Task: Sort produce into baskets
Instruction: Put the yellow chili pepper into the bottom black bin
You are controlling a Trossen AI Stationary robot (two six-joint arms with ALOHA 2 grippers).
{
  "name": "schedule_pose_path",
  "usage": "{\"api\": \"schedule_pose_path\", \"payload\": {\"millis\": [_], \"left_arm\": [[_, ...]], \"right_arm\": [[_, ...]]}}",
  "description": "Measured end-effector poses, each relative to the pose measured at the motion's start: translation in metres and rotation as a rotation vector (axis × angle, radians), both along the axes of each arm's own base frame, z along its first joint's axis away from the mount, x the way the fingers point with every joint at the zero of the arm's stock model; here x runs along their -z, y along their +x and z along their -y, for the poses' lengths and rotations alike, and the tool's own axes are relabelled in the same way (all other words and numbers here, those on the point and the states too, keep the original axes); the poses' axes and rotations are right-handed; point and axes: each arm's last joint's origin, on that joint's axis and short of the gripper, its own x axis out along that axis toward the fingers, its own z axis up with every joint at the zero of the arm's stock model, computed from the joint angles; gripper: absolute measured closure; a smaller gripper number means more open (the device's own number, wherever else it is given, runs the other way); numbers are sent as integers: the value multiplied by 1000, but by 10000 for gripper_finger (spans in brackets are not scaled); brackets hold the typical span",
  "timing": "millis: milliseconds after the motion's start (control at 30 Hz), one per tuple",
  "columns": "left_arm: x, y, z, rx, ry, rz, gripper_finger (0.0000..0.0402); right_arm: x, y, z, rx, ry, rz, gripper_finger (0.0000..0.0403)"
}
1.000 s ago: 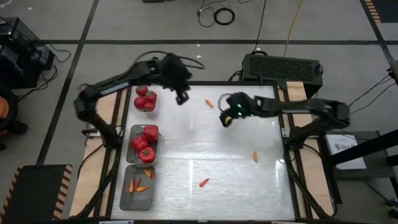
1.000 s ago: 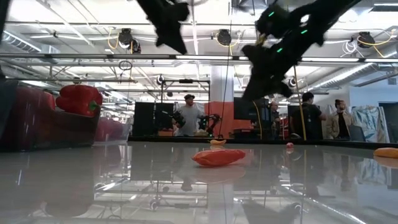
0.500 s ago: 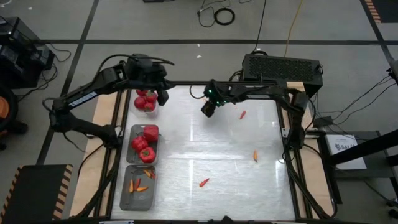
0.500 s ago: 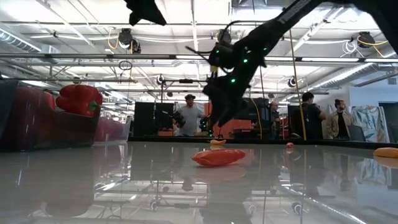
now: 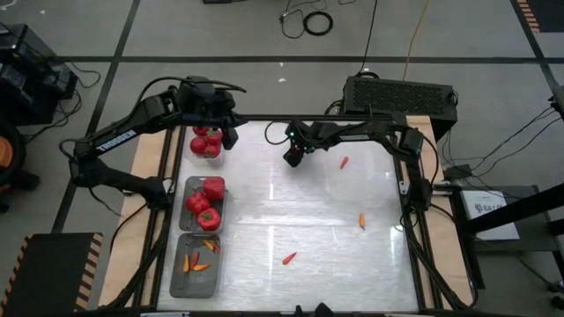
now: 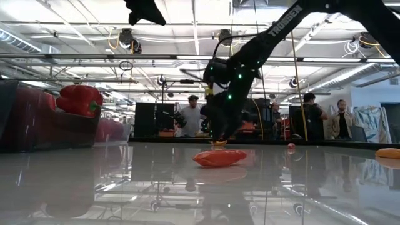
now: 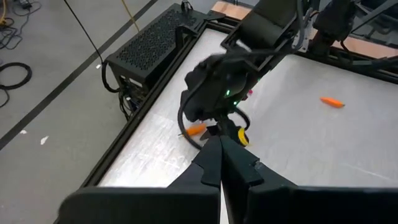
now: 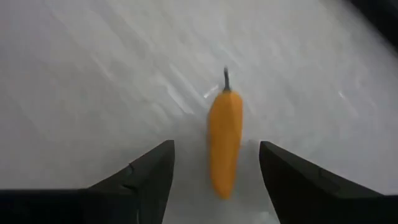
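So off the bench (image 5: 317, 220) there's a black vented box (image 5: 401, 93) sitting just past the far edge, plus a coiled black cable (image 5: 317, 23) on the grey floor (image 5: 220, 35) further back. Black cases (image 5: 26, 75) are stacked over on the left side. In the low view a few people (image 6: 340, 120) are standing around in the room behind, under ceiling lights (image 6: 128, 39).

Right pincer (image 8: 214, 168) hangs low at the table's far edge, fingers parted; left pincer (image 7: 222, 163) closed, raised.
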Motion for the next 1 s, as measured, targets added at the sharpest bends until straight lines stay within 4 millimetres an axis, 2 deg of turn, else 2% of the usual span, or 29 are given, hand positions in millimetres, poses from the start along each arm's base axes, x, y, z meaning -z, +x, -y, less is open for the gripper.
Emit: {"api": "schedule_pose_path", "payload": {"millis": [267, 500, 667, 833, 1000], "left_arm": [[0, 0, 0, -7, -16, 5, 401], [-6, -9, 7, -37, -71, 42, 402], [-15, -41, 32, -53, -142, 29, 402], [-28, -85, 60, -151, -166, 79, 402], [-32, -120, 77, -324, -229, 162, 402]], "right_arm": [[23, 1, -1, 52, 54, -57, 213], [24, 2, -9, 14, 52, -80, 318], [17, 3, -16, -47, 52, -88, 392], [6, 2, -33, -103, 82, -98, 387], [-11, 9, -61, -211, 151, -28, 398]]}}
